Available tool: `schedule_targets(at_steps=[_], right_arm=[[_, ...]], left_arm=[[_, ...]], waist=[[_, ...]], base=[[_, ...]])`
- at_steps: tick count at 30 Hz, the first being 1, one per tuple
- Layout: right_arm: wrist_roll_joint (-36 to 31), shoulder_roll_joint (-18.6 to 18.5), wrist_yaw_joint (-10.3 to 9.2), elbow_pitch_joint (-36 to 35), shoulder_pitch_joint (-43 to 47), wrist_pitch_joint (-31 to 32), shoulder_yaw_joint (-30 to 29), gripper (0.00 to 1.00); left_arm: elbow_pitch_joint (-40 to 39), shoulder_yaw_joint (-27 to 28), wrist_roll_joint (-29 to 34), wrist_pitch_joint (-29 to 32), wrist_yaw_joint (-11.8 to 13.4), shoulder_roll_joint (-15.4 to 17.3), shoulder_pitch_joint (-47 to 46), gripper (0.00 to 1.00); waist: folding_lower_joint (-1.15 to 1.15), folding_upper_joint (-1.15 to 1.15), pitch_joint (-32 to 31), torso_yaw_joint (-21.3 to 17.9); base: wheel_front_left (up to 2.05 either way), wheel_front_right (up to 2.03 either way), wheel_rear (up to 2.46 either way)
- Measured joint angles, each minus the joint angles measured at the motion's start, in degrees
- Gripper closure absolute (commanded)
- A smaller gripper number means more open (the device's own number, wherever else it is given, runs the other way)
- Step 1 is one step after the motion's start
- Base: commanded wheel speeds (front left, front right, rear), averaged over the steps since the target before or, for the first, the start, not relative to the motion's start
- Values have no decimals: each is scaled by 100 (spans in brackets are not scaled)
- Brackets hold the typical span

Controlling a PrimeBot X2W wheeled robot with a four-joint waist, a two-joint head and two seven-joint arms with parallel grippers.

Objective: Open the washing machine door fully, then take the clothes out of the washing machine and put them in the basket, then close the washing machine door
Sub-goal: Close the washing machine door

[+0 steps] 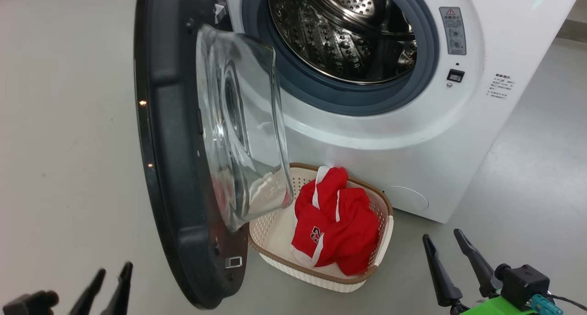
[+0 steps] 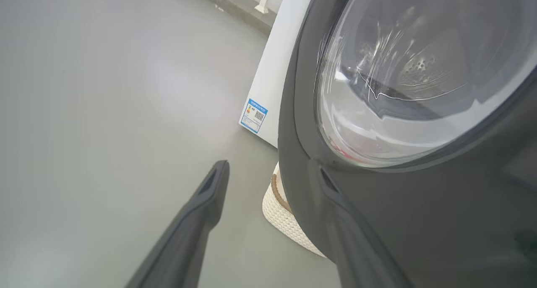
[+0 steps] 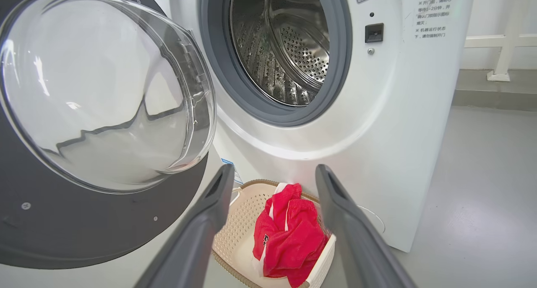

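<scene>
Closing the washing machine door point(image 1: 169, 145) looks to be the step in hand, and it falls to the left gripper point(image 2: 272, 168), which sits at the door's outer face. Its fingers are spread wide and hold nothing. In the left wrist view one finger point(image 2: 352, 237) lies along the black rim near the door's lower edge, though I cannot tell whether it actually touches. The other finger point(image 2: 201, 212) hangs over bare floor point(image 2: 105, 112).

A good push would come from a flat finger set against the rim, well away from the hinge and not against the bulging glass. It would then sweep steadily in an arc toward the machine until the latch catches.

The right gripper point(image 1: 442, 236) is also open and empty, low at the right, well apart from the door and pointing toward the basket point(image 1: 383, 205). That basket stands on the floor just in front of the washing machine point(image 1: 412, 159), partly under the open door, with the clothes point(image 1: 339, 223) heaped inside it. The steel drum point(image 1: 339, 30) looks empty.

One risk, as I judge it, is that the glass bowl swings above the basket's near corner, so the door should pass over the rim without catching it.
</scene>
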Motion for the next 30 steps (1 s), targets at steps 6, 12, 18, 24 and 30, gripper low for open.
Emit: schedule_targets(at_steps=[6,12,18,24,30], right_arm=[[-1,-3,1,-30,-1,0,-109,0],[-2,-1,1,-58,-2,0,-193,0],[-2,10,1,-133,-2,0,-302,0],[-2,19,1,-162,-2,0,-311,0],[-2,33,0,-157,12,0,-353,0]], left_arm=[[-531,1200,1747,-8,1,-632,193,0],[-1221,1949,3217,-8,5,-1238,591,0],[-1795,2424,4102,-8,-1,-1679,730,0],[-1954,2537,4351,-8,-2,-1900,843,0],[-1996,2668,4415,-8,-2,-1981,951,0]], waist=[[0,0,16,17],[0,0,10,20],[0,0,-16,15],[0,0,-35,-2],[0,0,-50,-7]], base=[[0,0,0],[0,0,0],[0,0,0],[0,0,0],[0,0,0]])
